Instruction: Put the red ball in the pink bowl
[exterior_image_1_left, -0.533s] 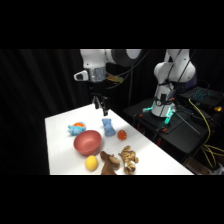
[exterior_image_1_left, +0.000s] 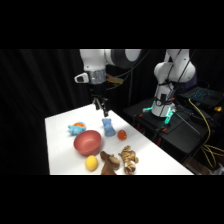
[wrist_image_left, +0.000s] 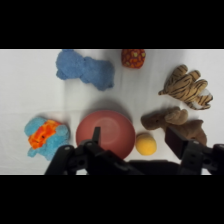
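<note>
Since the earlier frame your arm has shifted only slightly and the toys lie where they were. Your end effector (exterior_image_1_left: 101, 107) hangs above the far part of the white worktop (exterior_image_1_left: 60, 150), clear of every toy; in the wrist view its 2 fingers stand wide apart with nothing between them. You will find the red ball (exterior_image_1_left: 121, 134) resting on the worktop just beside the blue plush toy (exterior_image_1_left: 107, 126), on the side nearer the arm's base, and apart from the pink bowl (exterior_image_1_left: 88, 142). That bowl sits upright with nothing in it. Beyond the bowl lies a light-blue toy with orange marks (exterior_image_1_left: 76, 129). At the near edge you have a yellow ball (exterior_image_1_left: 91, 163) touching the bowl's rim, a brown plush toy (exterior_image_1_left: 109, 163) beside it, and a striped tiger plush (exterior_image_1_left: 129, 159) next to that.
</note>
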